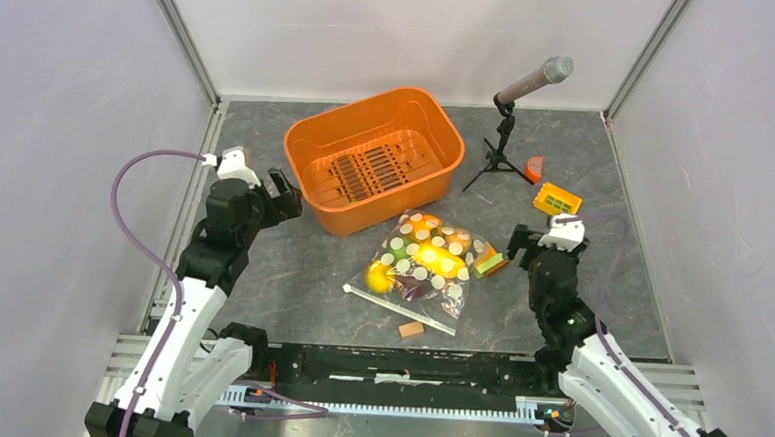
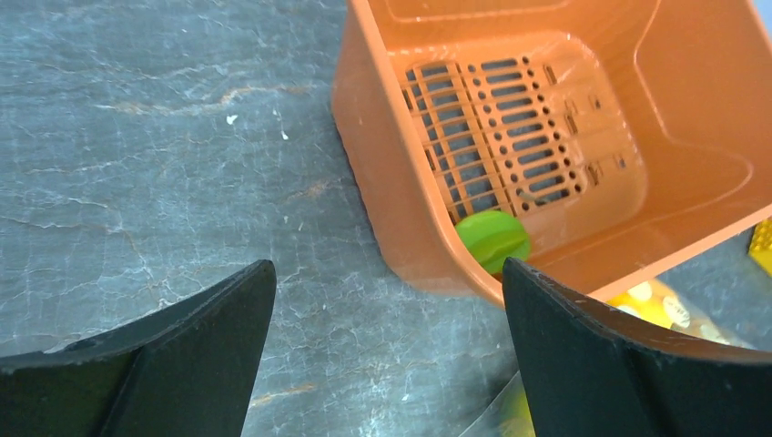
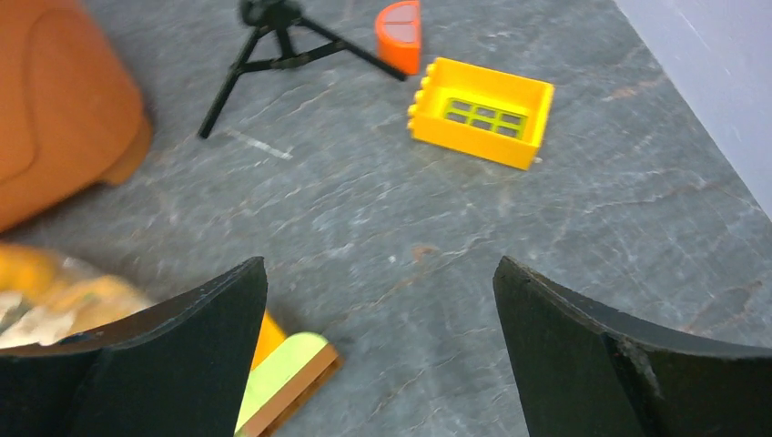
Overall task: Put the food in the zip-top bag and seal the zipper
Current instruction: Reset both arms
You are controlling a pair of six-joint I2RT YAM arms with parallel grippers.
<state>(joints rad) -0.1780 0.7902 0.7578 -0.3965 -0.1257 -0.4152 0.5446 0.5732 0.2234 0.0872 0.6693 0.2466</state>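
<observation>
My left arm [image 1: 191,298] rises from its base at the near left corner. The white forearm leans forward, and the black wrist bends so the left gripper [image 1: 283,195] points forward and to the right, tilted down. Its fingers [image 2: 164,364] stand wide apart with nothing between them. A purple cable [image 1: 129,205] loops from that wrist back down toward the base. My right arm [image 1: 605,380] climbs from the near right corner, leaning inward with the elbow folded. The right gripper [image 1: 518,243] is angled forward and down. Its fingers [image 3: 155,355] are spread just as wide and grip nothing. The two grippers sit well apart, each on its own side.
</observation>
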